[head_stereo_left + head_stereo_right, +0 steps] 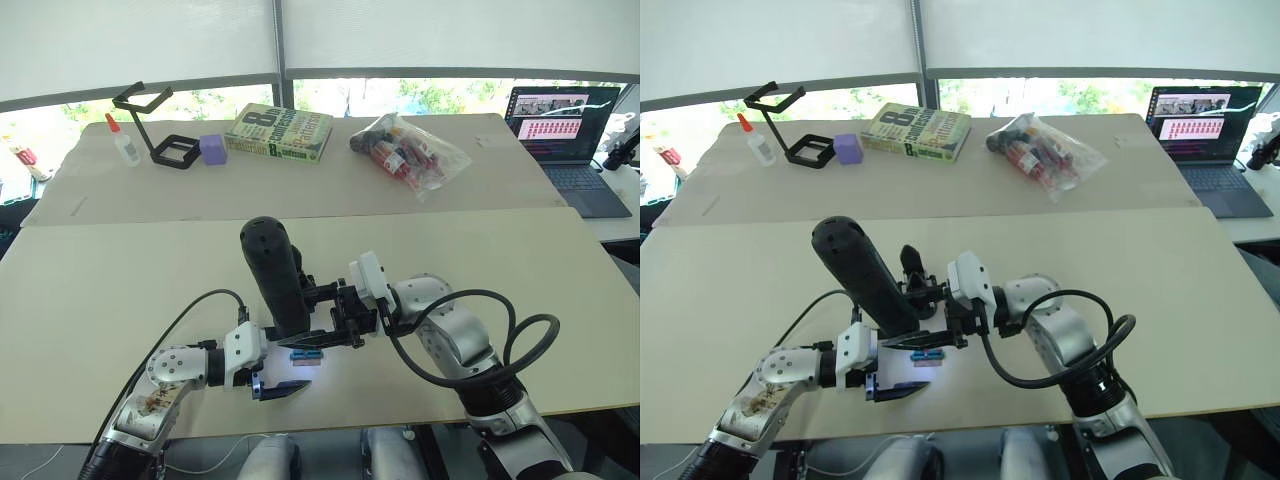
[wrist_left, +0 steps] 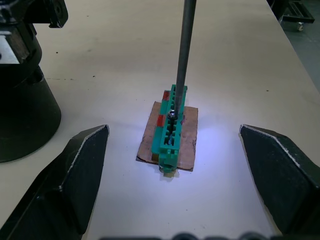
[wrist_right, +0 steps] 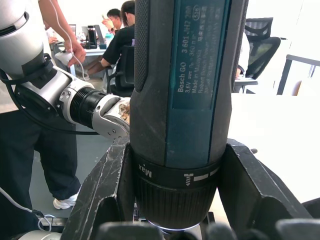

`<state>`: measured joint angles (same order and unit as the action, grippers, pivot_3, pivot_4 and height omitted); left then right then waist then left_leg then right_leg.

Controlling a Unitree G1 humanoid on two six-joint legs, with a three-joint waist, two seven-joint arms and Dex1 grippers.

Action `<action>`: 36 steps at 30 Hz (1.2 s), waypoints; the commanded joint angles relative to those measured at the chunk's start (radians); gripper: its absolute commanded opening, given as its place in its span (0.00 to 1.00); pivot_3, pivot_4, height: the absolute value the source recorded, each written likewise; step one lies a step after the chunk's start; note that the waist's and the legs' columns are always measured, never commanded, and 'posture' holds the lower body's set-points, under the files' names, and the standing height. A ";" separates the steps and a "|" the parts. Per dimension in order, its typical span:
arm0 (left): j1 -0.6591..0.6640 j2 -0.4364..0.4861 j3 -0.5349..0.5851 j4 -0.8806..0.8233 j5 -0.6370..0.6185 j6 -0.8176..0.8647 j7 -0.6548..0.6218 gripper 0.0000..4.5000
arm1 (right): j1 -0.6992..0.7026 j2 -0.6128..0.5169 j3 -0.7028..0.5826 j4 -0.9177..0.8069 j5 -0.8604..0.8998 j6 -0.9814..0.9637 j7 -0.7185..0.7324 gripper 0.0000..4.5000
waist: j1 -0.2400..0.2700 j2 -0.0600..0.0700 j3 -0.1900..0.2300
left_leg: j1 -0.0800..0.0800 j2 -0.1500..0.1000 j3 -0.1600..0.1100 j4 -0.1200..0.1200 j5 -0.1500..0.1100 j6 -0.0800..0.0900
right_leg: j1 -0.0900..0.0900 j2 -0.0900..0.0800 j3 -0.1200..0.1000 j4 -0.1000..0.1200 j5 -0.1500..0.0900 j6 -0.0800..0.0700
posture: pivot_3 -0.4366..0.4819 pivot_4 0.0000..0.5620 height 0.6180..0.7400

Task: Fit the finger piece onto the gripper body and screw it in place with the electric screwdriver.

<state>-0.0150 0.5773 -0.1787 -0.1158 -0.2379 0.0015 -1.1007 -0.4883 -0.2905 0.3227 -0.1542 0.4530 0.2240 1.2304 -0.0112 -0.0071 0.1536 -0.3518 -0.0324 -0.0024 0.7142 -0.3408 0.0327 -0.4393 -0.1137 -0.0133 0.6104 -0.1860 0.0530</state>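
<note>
The step in hand looks like picking up a screw rather than driving one. The right end effector [image 1: 340, 322] is clamped around the electric screwdriver [image 1: 277, 275], holding it near upright with its rounded end uppermost. In the left wrist view its thin metal bit [image 2: 181, 55] comes down onto a small screw head seated in the green block [image 2: 170, 132], which sits on a brown card [image 2: 188, 145] lying flat on the bench [image 1: 120, 290].

The left end effector [image 1: 278, 385] hangs low beside the block with its two black fingers [image 2: 75, 180] spread wide on either side of it, gripping nothing.

The gripper body stands just beside the block: its round base [image 2: 22, 110] rests on the bench, with brackets above. I cannot make out the finger piece as a separate part, so whether it is already fitted is uncertain.

The next move probably calls for lifting the bit straight up without tipping the light block, then carrying it across to the gripper body – a short move, but one that needs the bit kept vertical.

The screwdriver casing is matte, dark blue-black and cylindrical, with a ribbed collar. The block is glossy moulded plastic with slots, and the bench is smooth and pale.
</note>
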 commanded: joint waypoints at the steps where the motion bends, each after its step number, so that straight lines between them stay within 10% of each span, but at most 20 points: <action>1: 0.021 -0.007 -0.032 -0.009 -0.001 0.014 0.000 0.99 | -0.001 0.010 -0.009 -0.027 0.013 -0.028 -0.002 0.43 | 0.000 0.000 0.000 | 0.000 0.000 0.000 0.000 0.000 0.000 | 0.000 0.000 0.000 0.000 0.000 0.000 | 0.48 0.27 1.00; 36: 0.021 -0.007 -0.036 -0.003 -0.001 0.006 0.002 0.99 | -0.014 -0.007 -0.009 0.008 -0.005 -0.064 0.009 0.43 | -0.001 0.000 0.000 | 0.000 0.000 0.000 0.000 0.000 0.000 | 0.000 0.000 0.000 0.000 0.000 0.000 | 0.48 0.27 1.00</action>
<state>-0.0077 0.5768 -0.1843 -0.1207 -0.2386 -0.0003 -1.0912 -0.4911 -0.2983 0.3332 -0.1360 0.4423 0.1827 1.2383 -0.0122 -0.0071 0.1535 -0.3517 -0.0323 -0.0023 0.7143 -0.3408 0.0326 -0.4393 -0.1136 -0.0132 0.6105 -0.1860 0.0530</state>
